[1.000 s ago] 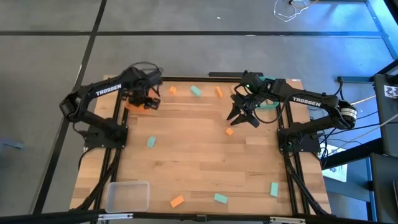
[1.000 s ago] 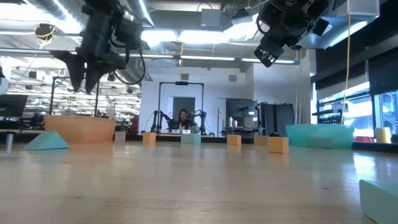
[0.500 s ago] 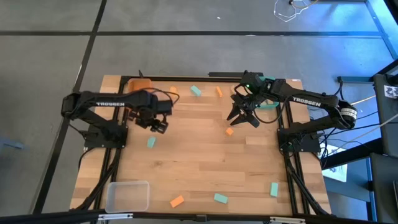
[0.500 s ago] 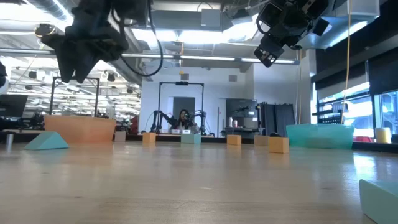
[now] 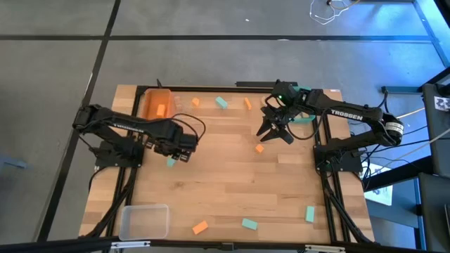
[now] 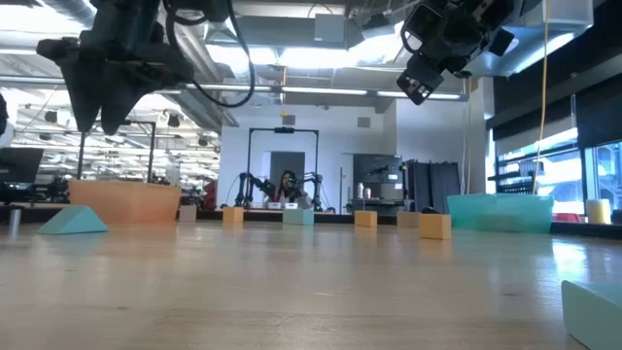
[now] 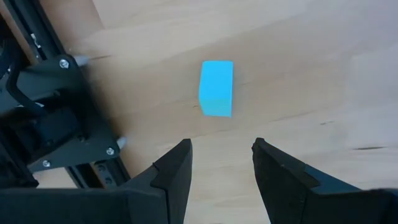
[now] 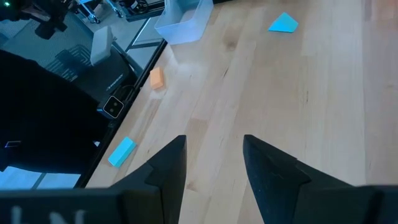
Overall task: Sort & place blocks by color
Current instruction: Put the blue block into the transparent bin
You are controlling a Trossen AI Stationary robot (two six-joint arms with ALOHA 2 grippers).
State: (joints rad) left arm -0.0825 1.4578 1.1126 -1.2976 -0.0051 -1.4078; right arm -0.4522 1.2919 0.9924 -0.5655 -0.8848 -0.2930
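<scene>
Above teal block (image 7: 216,88), left gripper (image 7: 222,160), parted

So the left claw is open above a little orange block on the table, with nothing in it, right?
Not quite: the block under the open, empty left gripper is teal, not orange, as the left wrist view shows. The rest holds: it lies on the table, free of the fingers.
</scene>
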